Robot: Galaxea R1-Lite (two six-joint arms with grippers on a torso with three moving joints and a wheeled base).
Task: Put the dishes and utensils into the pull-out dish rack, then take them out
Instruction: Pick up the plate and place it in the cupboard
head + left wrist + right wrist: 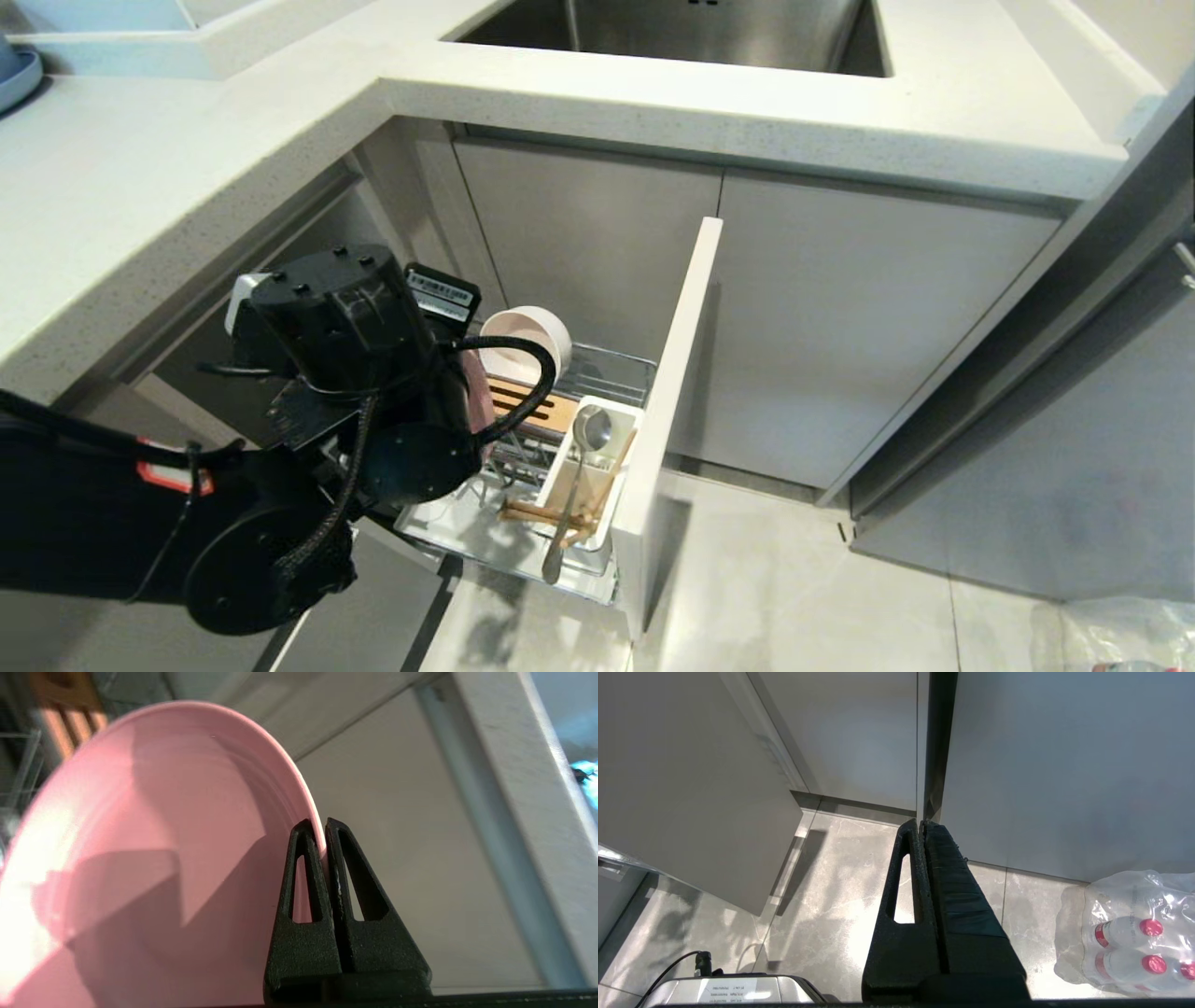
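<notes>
Left arm fills the lower left of the head view, elbow low, forearm angled up toward the rack (560, 439) at frame centre, wrist bent over its near end. The left gripper (323, 833) is hidden there behind its own motor housing, but the left wrist view settles it: jaws clamped together on the rim of a pink dish (154, 849), which sits tilted, its hollow face turned to the camera. In the head view only a sliver of pink shows beside the wrist. Just beyond the arm, the cream bowl (526, 338) stands on edge at the rack's far end, above the orange-wood strip (532, 401). Right of that, the white cup (586, 485) holds the spoon (577, 485), round end up, handle running down toward the bottom of the frame, with the chopsticks (546, 515) lying crosswise low in the cup. The tall grey front (667, 411) stands just right of the cup. Right gripper (923, 826) hangs over the floor (831, 896), jaws together, empty, with a pack of bottles (1129, 933) at lower right of its view.
</notes>
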